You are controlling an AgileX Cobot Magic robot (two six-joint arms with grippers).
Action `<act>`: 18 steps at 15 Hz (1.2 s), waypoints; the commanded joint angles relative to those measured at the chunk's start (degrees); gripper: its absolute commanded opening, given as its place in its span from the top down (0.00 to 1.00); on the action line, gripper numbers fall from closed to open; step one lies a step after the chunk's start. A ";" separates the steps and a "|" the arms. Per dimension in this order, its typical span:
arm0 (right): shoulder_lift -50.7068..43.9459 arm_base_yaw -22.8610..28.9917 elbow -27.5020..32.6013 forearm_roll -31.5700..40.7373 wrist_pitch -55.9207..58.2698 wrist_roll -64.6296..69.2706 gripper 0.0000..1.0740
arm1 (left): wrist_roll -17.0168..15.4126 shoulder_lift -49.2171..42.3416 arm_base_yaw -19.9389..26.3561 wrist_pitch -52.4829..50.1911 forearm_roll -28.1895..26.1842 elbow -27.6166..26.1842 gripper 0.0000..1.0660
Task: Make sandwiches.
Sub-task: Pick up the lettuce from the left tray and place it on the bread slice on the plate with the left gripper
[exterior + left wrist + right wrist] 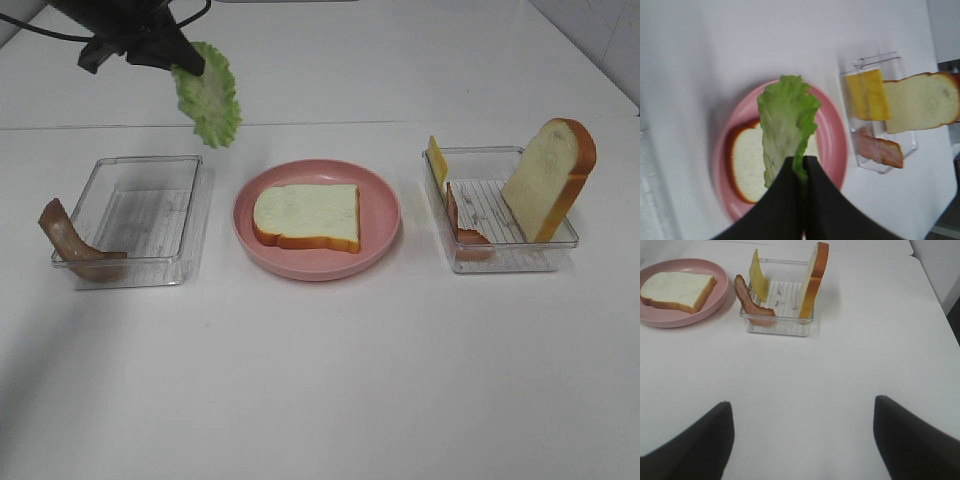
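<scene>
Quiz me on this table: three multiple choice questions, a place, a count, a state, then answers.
1. Where does the flat bread slice lie? A) on the pink plate B) on the tabletop C) on the cheese
2. How many clear trays are there? A) one B) two C) three
3. What is the left gripper doing? A) open, empty B) shut on the lettuce leaf C) shut on cheese
Answers: A, it rests inside the plate's rim; B, one flanks the plate each side; B, its jaws pinch the leaf.
</scene>
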 commanded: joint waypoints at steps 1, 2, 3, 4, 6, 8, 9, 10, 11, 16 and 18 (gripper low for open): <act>-0.74 0.00 0.11 0.17 -0.40 -0.29 0.31 | 2.98 1.55 -3.72 -0.29 -7.51 -0.29 1.00; -0.74 0.00 0.11 0.17 -0.40 -0.29 0.31 | 3.78 2.29 -5.67 -0.63 -9.28 -0.29 1.00; -0.74 0.00 0.11 0.17 -0.40 -0.29 0.31 | 4.35 3.27 -7.45 -1.78 -11.00 -0.29 1.00; -0.74 0.00 0.11 0.17 -0.40 -0.29 0.31 | 4.70 3.95 -9.11 -3.55 -13.12 -0.29 1.00; -0.74 0.00 0.11 0.17 -0.40 -0.29 0.31 | 5.61 5.04 -11.46 -6.76 -14.73 -0.29 1.00; -0.74 0.00 0.11 0.17 -0.40 -0.29 0.31 | 5.73 6.30 -14.15 -10.66 -14.73 -0.29 1.00; -0.74 0.00 0.11 0.17 -0.40 -0.29 0.31 | 5.90 7.16 -15.13 -12.20 -14.61 -0.29 1.00; -0.74 0.00 0.11 0.17 -0.40 -0.29 0.31 | 7.10 8.19 -15.99 -13.18 -14.38 -0.29 1.00; -0.74 0.00 0.11 0.17 -0.40 -0.29 0.31 | 7.16 10.08 -16.44 -12.95 -12.89 -0.29 1.00; -0.74 0.00 0.11 0.17 -0.40 -0.29 0.31 | 4.81 10.60 -16.27 -11.75 0.23 -0.29 1.00; -0.74 0.00 0.11 0.17 -0.40 -0.29 0.31 | 0.40 10.60 -16.27 -11.63 5.73 -0.29 1.00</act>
